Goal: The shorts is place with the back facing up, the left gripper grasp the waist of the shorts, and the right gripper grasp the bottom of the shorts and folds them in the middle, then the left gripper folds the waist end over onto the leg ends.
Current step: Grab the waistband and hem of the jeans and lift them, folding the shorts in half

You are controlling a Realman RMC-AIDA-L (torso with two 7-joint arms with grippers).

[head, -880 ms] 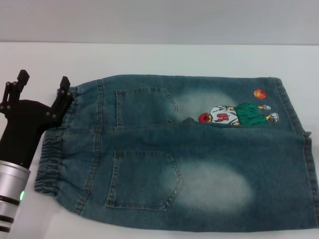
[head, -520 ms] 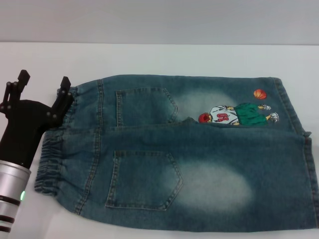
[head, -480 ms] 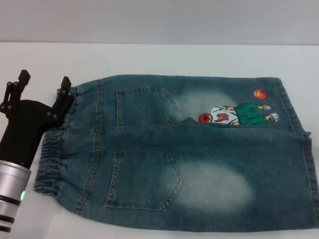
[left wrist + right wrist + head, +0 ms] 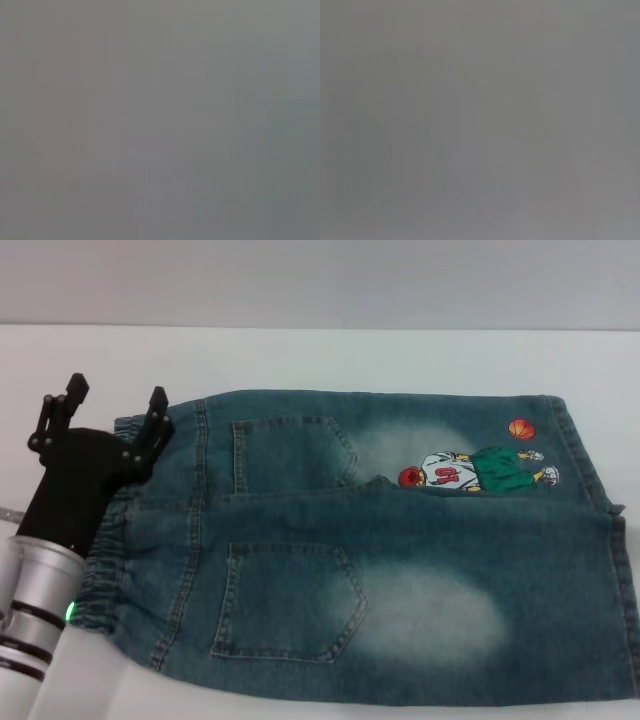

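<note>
Blue faded-denim shorts (image 4: 400, 560) lie flat on the white table (image 4: 320, 355), unfolded, with two back pockets facing up. The gathered waist (image 4: 100, 575) is at the left. The straight leg hems, the bottom of the shorts (image 4: 610, 540), are at the right, near the cartoon print (image 4: 480, 470) and orange ball (image 4: 521, 428). My left gripper (image 4: 112, 403) is open over the far corner of the waist, one finger above the denim, the other over bare table. The right gripper is out of view. Both wrist views show only plain grey.
Bare white table surrounds the shorts behind and to the left. The left arm's silver segment with a green ring light (image 4: 40, 625) crosses the near-left corner, over the waist's near end.
The left gripper has moved right and a little away from me, from beside the waist edge to over its far corner. The shorts have not moved.
</note>
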